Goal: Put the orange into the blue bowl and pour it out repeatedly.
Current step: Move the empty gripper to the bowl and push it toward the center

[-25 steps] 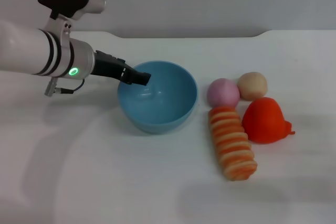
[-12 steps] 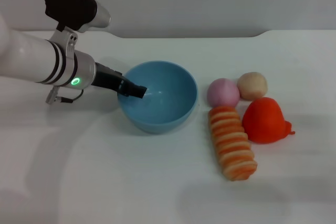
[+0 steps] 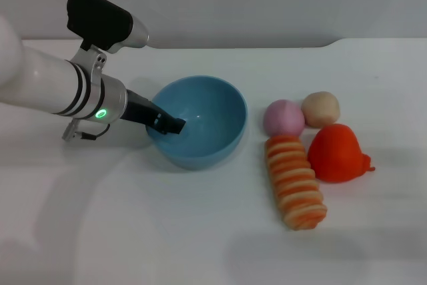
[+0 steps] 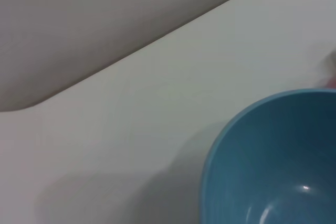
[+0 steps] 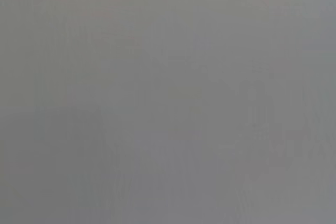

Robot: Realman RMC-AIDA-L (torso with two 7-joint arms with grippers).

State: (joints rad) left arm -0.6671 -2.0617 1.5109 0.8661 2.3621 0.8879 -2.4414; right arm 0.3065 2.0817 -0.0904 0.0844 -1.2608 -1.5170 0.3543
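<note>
Closing on the left rim of the bowl (image 3: pixel 200 121), the left gripper (image 3: pixel 170 125) was recorded with fingers not yet clamped on the wall, presumably to tilt it for pouring. The orange (image 3: pixel 337 152) was logged on the table (image 3: pixel 200 231), well right of the empty bowl. Right gripper: unseen.
</note>
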